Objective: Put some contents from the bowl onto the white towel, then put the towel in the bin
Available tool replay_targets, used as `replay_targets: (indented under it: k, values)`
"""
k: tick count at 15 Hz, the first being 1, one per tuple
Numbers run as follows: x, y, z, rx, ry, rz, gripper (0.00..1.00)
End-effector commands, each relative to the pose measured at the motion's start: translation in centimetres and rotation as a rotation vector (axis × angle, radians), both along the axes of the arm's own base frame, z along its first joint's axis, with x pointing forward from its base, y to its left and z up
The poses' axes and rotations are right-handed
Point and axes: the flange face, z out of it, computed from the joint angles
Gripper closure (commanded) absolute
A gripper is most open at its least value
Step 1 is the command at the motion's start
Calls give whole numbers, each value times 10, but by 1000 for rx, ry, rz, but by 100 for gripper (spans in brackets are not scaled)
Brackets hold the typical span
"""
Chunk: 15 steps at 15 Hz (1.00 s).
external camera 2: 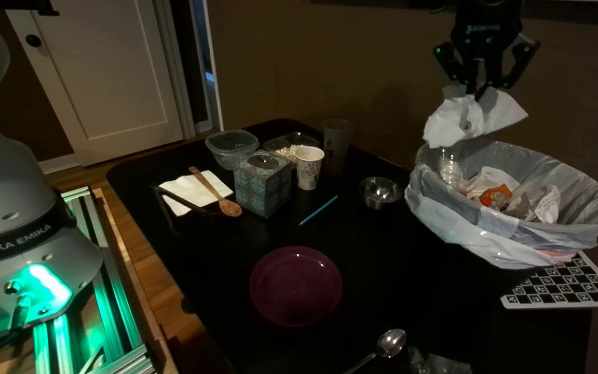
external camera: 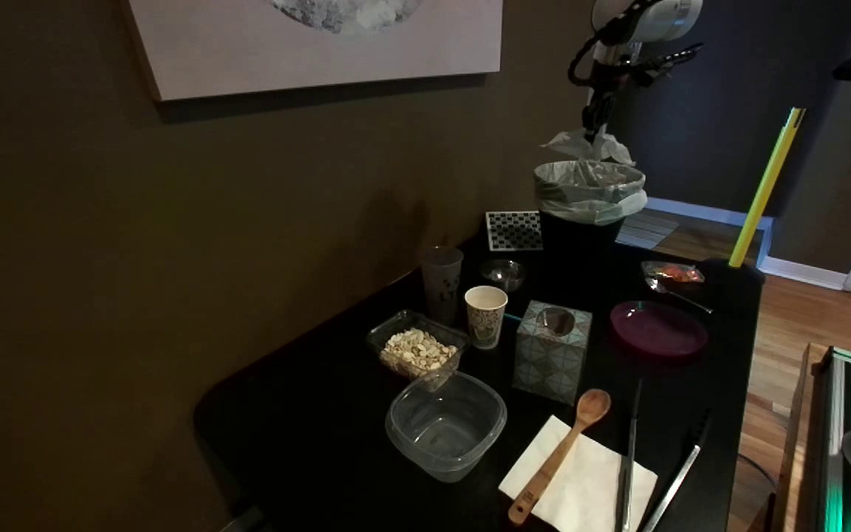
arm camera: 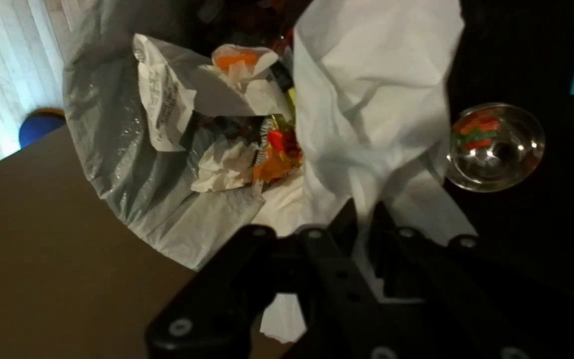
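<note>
My gripper [external camera 2: 478, 94] is shut on the crumpled white towel [external camera 2: 465, 122], which hangs from the fingertips. In both exterior views the towel [external camera: 612, 150] is above the bin's mouth. In the wrist view the towel [arm camera: 376, 85] spreads from between the fingers [arm camera: 364, 219] and covers one side of the bin opening. The bin [external camera 2: 460, 226] is black with a pale plastic liner [external camera: 589, 203]; wrappers and paper lie inside. A small clear bowl [external camera 2: 379, 193] stands on the table beside the bin. In the wrist view the bowl [arm camera: 496, 149] shows something red and green in it.
A tall plastic cup [external camera 2: 336, 143], paper cup [external camera 2: 309, 169], tissue box [external camera 2: 262, 187], purple plate [external camera 2: 296, 285] and blue stick [external camera 2: 318, 210] are on the table. A wooden spoon [external camera: 562, 458] lies on a white napkin [external camera: 588, 484]. A checkered board [external camera 2: 569, 283] is by the bin.
</note>
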Motion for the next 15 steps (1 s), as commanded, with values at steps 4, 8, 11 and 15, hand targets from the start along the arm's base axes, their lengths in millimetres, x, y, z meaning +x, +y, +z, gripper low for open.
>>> replay_targets:
  k: [4,8,11,15]
  values:
    - [27,-64,-40,12,40,2,69]
    - [42,-71,-42,3,3,3,46]
    - [52,-62,-27,-7,-15,23,24]
    - [56,-53,6,-22,-46,28,0]
